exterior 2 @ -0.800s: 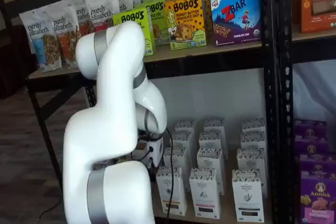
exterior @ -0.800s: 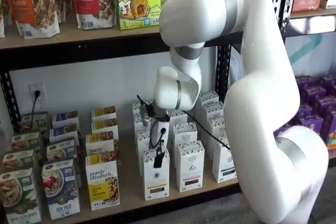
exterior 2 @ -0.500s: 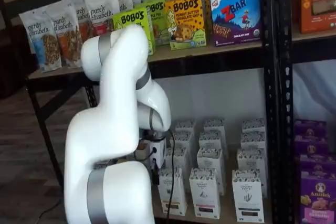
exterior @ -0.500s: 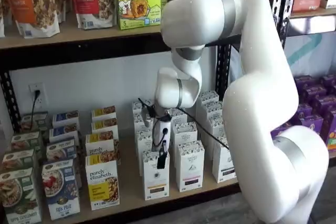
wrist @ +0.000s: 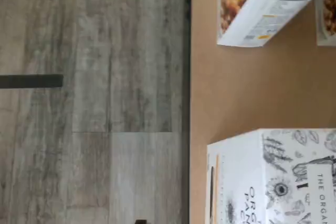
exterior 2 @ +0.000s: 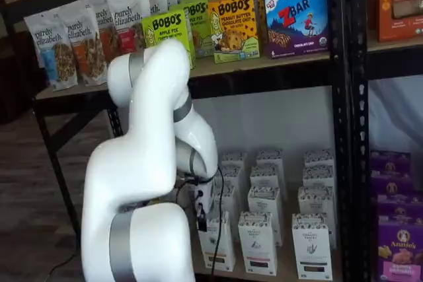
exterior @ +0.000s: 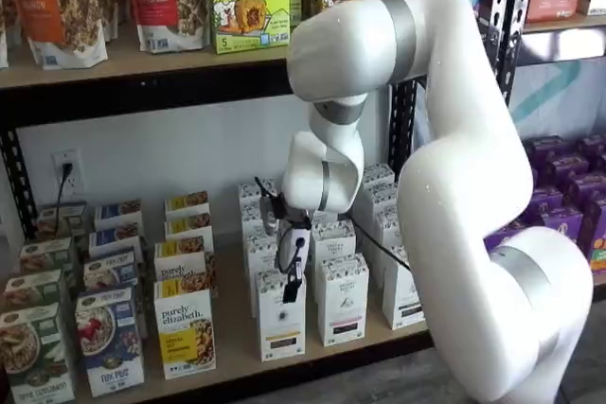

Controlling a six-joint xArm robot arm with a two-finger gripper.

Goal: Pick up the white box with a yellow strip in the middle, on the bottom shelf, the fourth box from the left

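The pincer (exterior: 291, 286) is seen side-on in a shelf view, as a dark finger with a cable beside it, hung under the white wrist; no gap between the fingers can be made out there. In the other shelf view (exterior 2: 200, 219) it is seen beside the arm, and its fingers are not seen in the wrist view. It is taken to be at its widest and nothing is seen held in it.

The white box (exterior: 281, 314) stands at the front edge of the bottom shelf (exterior: 232, 352), directly below the pincer tip, whether touching cannot be told. Its upper front is partly covered by the finger. In the wrist view only a cropped part of the white box (wrist: 273, 177) is shown, with a yellow strip on its narrow face, beside a purely elizabeth box (wrist: 262, 3), also cut off.
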